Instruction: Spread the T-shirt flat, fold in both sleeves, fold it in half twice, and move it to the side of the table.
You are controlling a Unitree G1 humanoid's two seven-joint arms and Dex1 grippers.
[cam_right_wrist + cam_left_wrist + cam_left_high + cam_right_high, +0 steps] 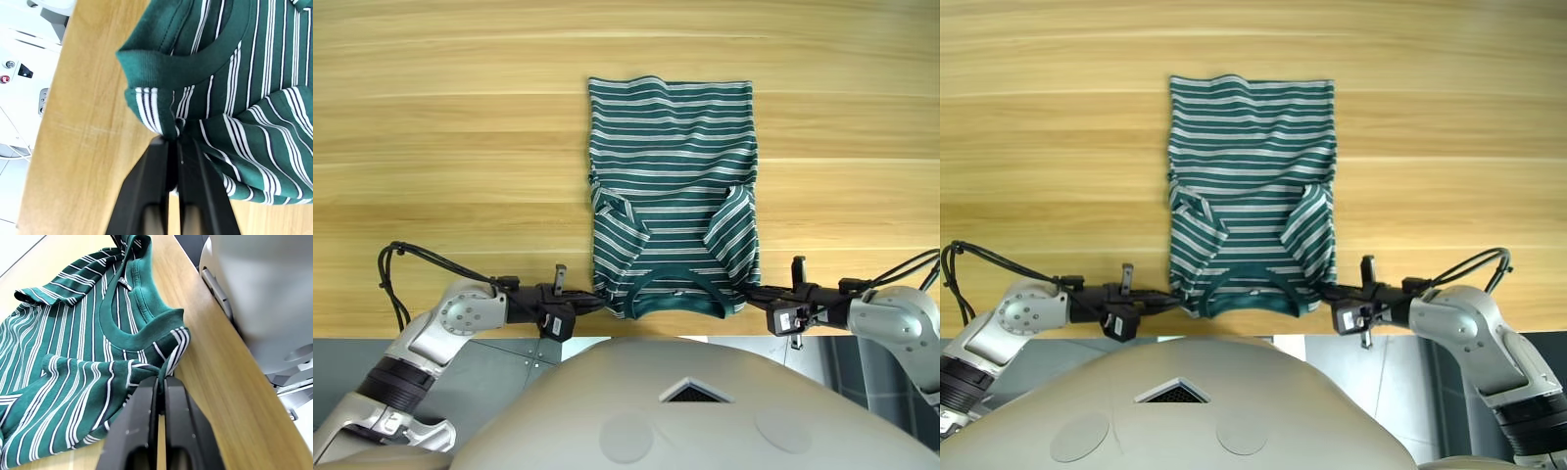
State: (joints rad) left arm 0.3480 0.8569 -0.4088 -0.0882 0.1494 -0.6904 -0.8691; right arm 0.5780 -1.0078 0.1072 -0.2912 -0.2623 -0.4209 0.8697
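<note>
The green T-shirt [672, 186] with white stripes lies flat on the wooden table [440, 176], collar toward me, both sleeves folded in over the body. My left gripper [603, 302] is shut on the shirt's near left shoulder corner [168, 363] at the table's front edge. My right gripper [746, 292] is shut on the near right shoulder corner [166, 125]. In the wrist views each pair of black fingers [146, 421] pinches the striped cloth next to the collar [195, 63].
The table's front edge [460, 336] runs just under both grippers. Broad bare wood lies to the left and right of the shirt and beyond its far hem [671, 83].
</note>
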